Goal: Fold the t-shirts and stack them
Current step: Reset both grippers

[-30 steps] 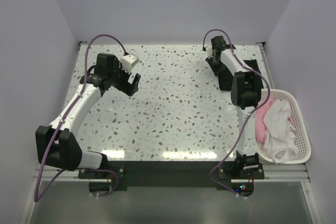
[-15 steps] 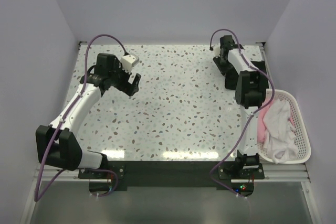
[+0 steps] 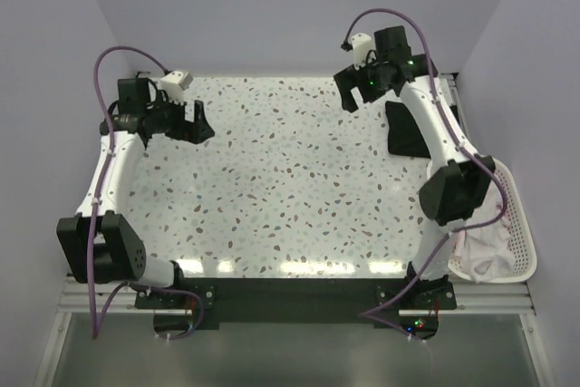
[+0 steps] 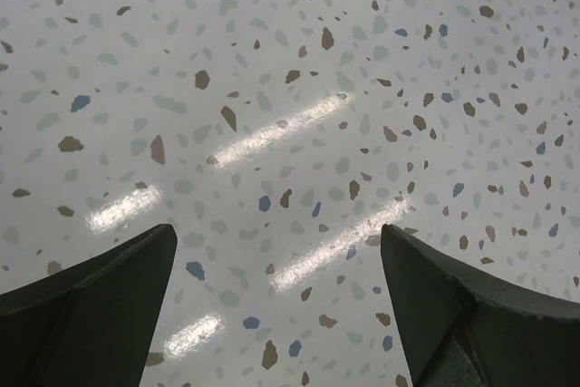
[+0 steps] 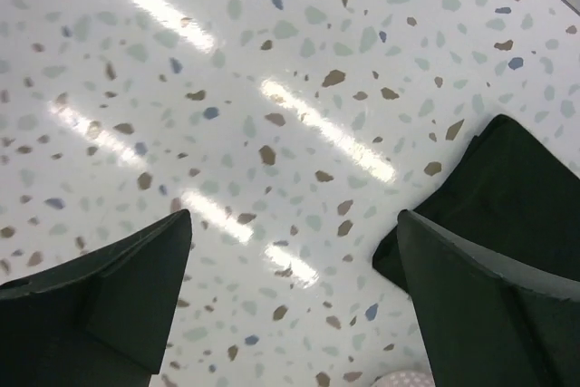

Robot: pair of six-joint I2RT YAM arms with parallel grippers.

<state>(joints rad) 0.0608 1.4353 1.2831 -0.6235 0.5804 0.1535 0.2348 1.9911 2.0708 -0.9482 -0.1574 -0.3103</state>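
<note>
My left arm (image 3: 113,156) and my right arm (image 3: 439,129) are made of smooth white tubes, joined by big black rounded joints (image 3: 101,246). Each arm stands on a flat black base (image 3: 172,296). A thin purple cable (image 3: 122,52) goes along each arm and makes a loop near the wrist. A small white box (image 3: 177,82) sits on each wrist. My left gripper (image 3: 192,123) and my right gripper (image 3: 355,95) are black. Seen from close, my fingers (image 4: 91,305) are dark, matte and wedge-shaped, with broad flat faces.

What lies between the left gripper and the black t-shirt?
Only bare speckled table up to the black t-shirt, top view; right gripper hangs just off that line.
</note>
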